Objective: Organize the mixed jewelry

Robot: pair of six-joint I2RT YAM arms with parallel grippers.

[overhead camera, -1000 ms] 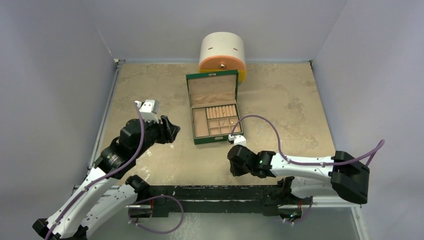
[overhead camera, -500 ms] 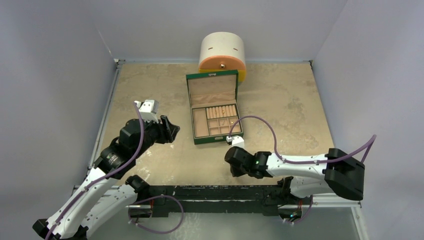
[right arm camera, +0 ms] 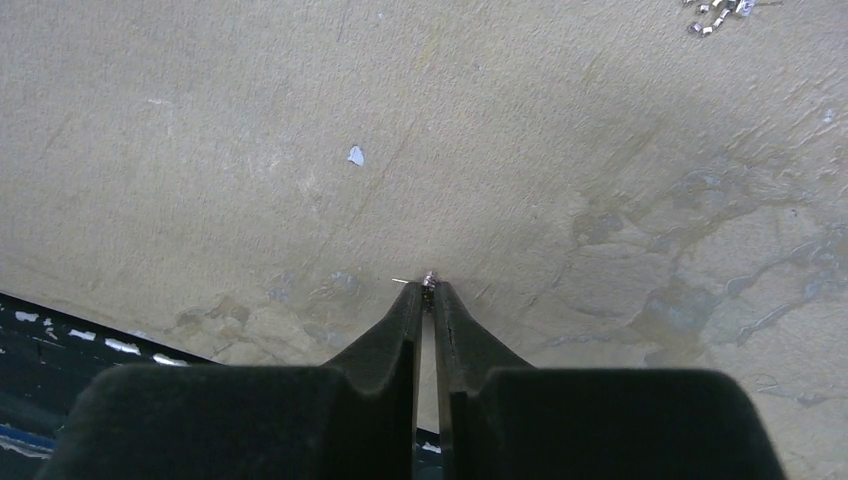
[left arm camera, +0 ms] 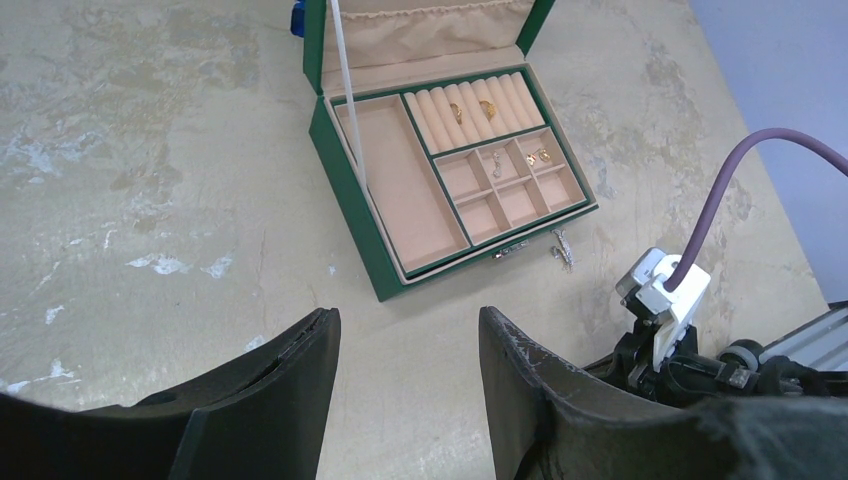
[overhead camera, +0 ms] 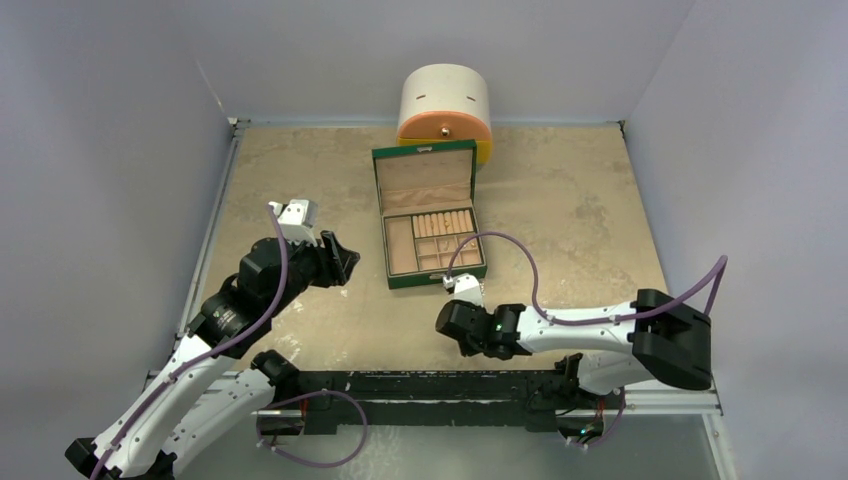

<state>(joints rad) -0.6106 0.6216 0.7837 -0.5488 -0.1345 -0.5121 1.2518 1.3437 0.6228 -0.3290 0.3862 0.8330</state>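
My right gripper [right arm camera: 428,290] is shut on a tiny silvery stud [right arm camera: 428,279] pinched at its fingertips, low over the bare table. In the top view it [overhead camera: 450,325] is just in front of the green box [overhead camera: 430,220]. One more small silvery piece lies on the table beyond it. In the left wrist view a silvery piece [left arm camera: 562,248] lies by the front edge of the open box [left arm camera: 350,180]. Gold rings [left arm camera: 470,108] sit in the ring rolls and small earrings [left arm camera: 540,156] in the compartments. My left gripper [left arm camera: 410,330] is open and empty, left of the box.
A round white and orange container [overhead camera: 445,105] stands at the back behind the box's raised lid. Grey walls close in the table on three sides. The right arm's purple cable [overhead camera: 500,245] loops over the box's front right corner.
My right gripper has stayed in place by the near side of the box, its arm swinging left. The left arm has not moved.
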